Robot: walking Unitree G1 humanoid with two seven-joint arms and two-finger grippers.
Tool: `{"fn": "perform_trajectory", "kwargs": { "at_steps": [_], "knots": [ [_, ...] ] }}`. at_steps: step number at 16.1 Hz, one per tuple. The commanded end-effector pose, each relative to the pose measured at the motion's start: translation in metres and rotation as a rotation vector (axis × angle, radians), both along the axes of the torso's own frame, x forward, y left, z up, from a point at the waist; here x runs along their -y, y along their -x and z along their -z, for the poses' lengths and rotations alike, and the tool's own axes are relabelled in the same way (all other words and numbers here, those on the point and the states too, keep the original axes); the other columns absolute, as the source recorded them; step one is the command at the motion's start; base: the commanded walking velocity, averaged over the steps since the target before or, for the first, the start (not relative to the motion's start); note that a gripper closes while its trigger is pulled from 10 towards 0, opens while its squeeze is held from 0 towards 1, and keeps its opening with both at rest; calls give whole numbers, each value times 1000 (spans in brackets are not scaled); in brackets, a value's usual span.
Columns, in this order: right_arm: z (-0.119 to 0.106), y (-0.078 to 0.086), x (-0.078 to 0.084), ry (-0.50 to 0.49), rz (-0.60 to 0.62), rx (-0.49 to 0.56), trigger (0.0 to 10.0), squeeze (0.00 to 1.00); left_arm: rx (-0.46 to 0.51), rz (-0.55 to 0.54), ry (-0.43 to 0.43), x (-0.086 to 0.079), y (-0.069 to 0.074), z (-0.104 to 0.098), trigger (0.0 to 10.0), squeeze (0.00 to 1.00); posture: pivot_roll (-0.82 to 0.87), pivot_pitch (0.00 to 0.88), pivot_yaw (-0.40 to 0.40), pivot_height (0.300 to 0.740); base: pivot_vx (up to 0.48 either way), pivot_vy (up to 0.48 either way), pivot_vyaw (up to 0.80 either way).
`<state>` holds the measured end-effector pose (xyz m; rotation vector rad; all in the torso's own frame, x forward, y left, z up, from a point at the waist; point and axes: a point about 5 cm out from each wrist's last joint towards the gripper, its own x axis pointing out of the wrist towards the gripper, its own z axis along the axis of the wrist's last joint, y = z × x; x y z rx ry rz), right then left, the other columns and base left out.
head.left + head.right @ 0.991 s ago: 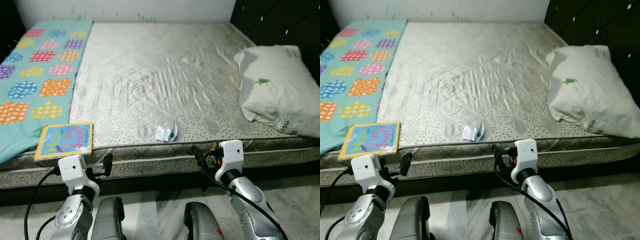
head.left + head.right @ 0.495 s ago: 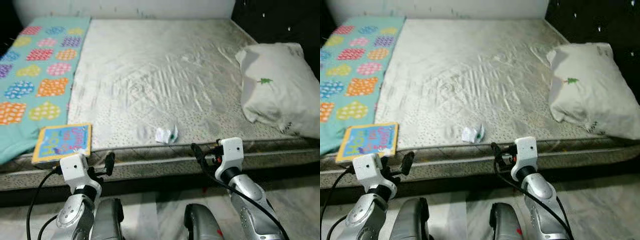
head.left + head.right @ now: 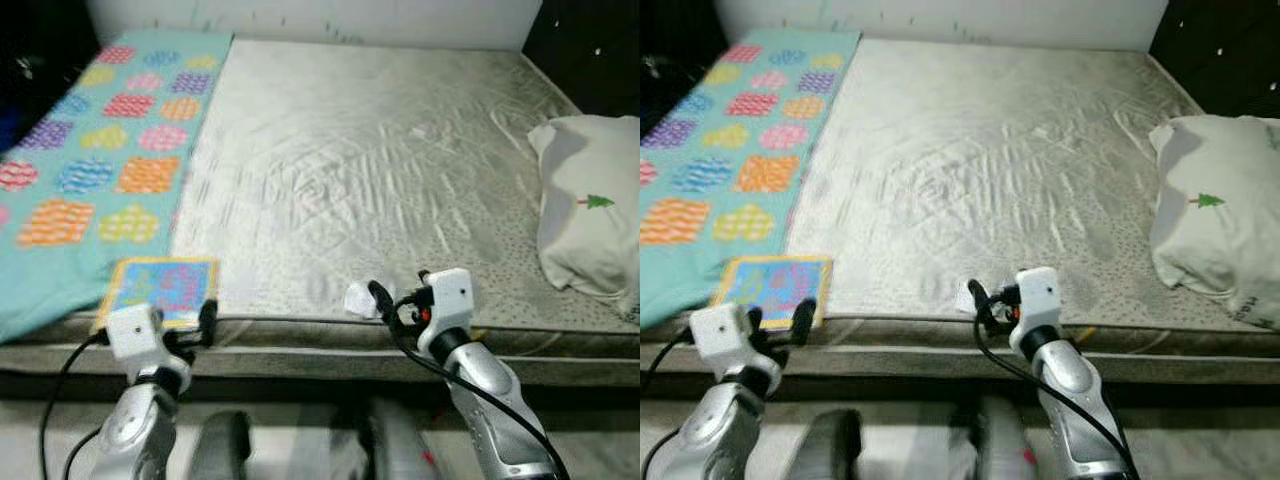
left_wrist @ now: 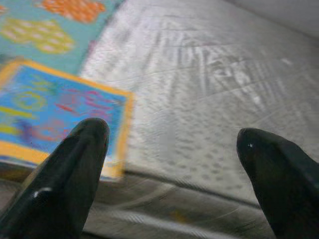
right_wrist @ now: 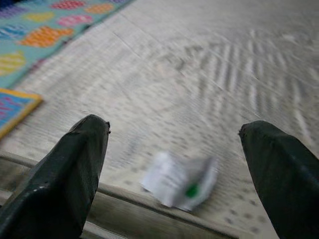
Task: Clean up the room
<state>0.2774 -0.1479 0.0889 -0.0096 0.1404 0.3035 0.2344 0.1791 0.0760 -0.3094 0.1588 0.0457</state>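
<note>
Right gripper [image 5: 174, 149] fingers wide, lined up on crumpled wrapper [image 5: 180, 180] at bed [image 3: 400, 180] edge; left gripper [image 4: 174, 174] wide near book [image 3: 160, 290]; nothing collected yet

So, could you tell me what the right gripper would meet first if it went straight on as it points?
Probably the crumpled wrapper at the mattress edge: it lies between the right gripper's open fingers, just ahead, though depth is uncertain.

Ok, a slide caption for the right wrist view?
Open right gripper hovering at the mattress edge, small crumpled white wrapper with a green mark between its jaws.
</note>
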Motion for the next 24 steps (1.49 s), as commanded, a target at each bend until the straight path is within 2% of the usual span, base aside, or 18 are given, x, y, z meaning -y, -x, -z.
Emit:
{"fn": "perform_trajectory", "kwargs": {
  "at_steps": [1,6,8,9,12,15,17,18,21,24],
  "knots": [
    [-1,-1,5,-3,19,1,10000,0,-2,17,-1,3,-1,-1,10000,0,-114,83,-27,578,274,0,0],
    [0,-1,5,-8,14,-7,10000,0,-23,22,7,6,0,3,10000,0,-115,79,-28,578,104,0,0],
    [0,-2,4,19,-7,-5,10000,0,-26,24,8,6,0,3,10000,0,-116,78,-28,578,0,0,0],
    [1,-2,1,29,-35,-13,10000,0,-29,24,9,6,1,3,10000,0,-114,80,-27,578,0,0,469],
    [9,-14,-15,66,-100,-126,10000,0,-50,21,8,6,3,5,10000,0,-95,91,-33,578,0,0,0],
    [6,-26,-35,26,-104,-141,10000,0,-51,7,9,5,7,3,10000,0,-74,110,-39,578,0,0,0],
    [6,-31,-46,34,-109,-143,10000,0,-55,2,8,4,9,2,10000,0,-61,120,-38,578,0,0,0],
    [8,-32,-49,47,-96,-151,10000,0,-56,2,6,4,12,1,10000,0,-47,130,-38,578,0,0,0],
    [22,-42,-49,75,46,-220,10000,0,-60,-1,-7,2,19,-4,10000,0,-26,167,-35,578,0,0,0],
    [22,-52,-61,90,114,-227,10000,0,-70,1,-14,3,26,-8,10000,0,0,194,-35,578,0,0,0]
  ]
}}
